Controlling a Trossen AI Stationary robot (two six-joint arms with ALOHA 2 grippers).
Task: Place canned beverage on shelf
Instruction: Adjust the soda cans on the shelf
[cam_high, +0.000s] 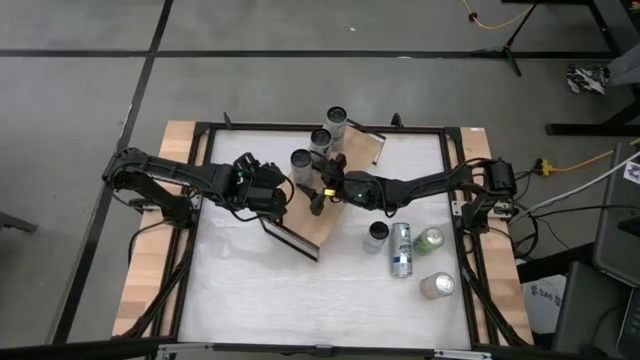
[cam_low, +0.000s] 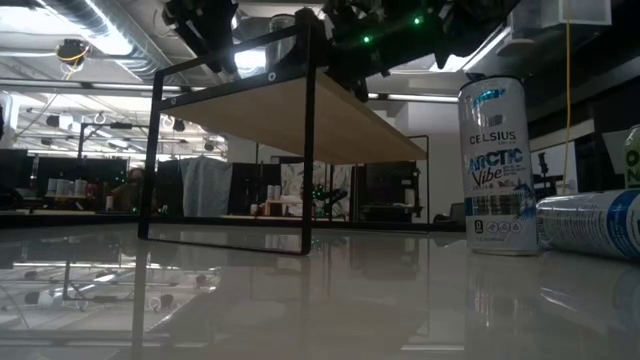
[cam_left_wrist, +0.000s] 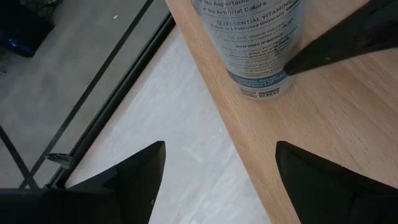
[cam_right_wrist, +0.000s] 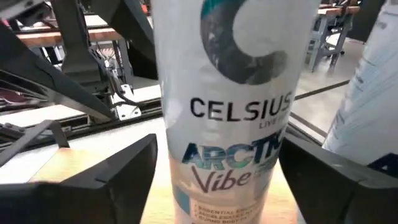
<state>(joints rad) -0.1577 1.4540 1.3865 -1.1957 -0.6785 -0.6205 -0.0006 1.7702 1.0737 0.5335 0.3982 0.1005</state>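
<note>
The shelf (cam_high: 310, 225), a light-wood board on a black frame, stands slantwise at the table's middle. It also shows in the low view (cam_low: 300, 110). Three tall cans stand in a row on its far part. The nearest of them, a white Celsius can (cam_high: 301, 160), fills the right wrist view (cam_right_wrist: 230, 112). My right gripper (cam_high: 320, 185) is opening around it (cam_right_wrist: 219, 168). My left gripper (cam_high: 278, 190) is open and empty over the shelf's left edge (cam_left_wrist: 221, 168), just short of that can (cam_left_wrist: 258, 43). My right gripper has the Celsius can between its two fingers, one on each side of its lower body (cam_right_wrist: 180, 186). The fingers come nearly level from the table's right; one fingertip (cam_left_wrist: 311, 56) meets the can's side near its base (cam_left_wrist: 280, 67). The can stands upright, base on the board.
To the shelf's right on the white tabletop (cam_high: 250, 290) stand an upright can (cam_high: 376, 235), a green can (cam_high: 430, 240) and another can (cam_high: 437, 287). A can (cam_high: 402, 250) lies on its side among them. A black frame (cam_high: 190, 230) rims the table.
</note>
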